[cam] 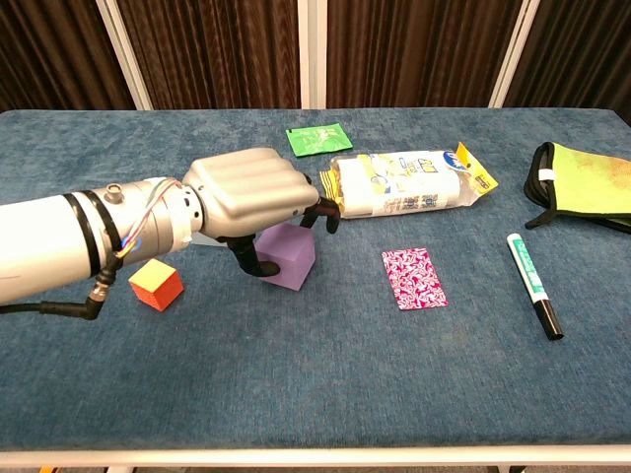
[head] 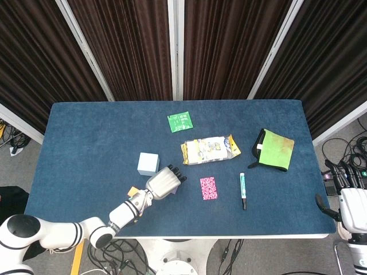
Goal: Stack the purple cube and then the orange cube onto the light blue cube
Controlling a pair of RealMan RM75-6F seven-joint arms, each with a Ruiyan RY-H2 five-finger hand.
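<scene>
Purple cube [cam: 286, 254] is sitting on the blue table [cam: 325, 374] in the chest view, partly under the left hand [cam: 248, 200], whose thumb is pressing its left face while the other fingers are curling over its far side; whether the cube is lifting off the cloth cannot be told. Orange cube [cam: 156, 284] is lying to the left of it, near the forearm, apart from the purple one. To the right, a pink patterned card [cam: 414, 278] and a green marker [cam: 533, 298] are lying flat, with a snack packet [cam: 409, 182] and a green sachet [cam: 317, 138] farther back. In the head view, the left hand [head: 164, 183] is covering most of the purple cube, and the light blue cube [head: 148, 164] is standing just beyond and left of it. The right hand [head: 352, 209] is hanging off the table's right edge; its fingers cannot be made out.
</scene>
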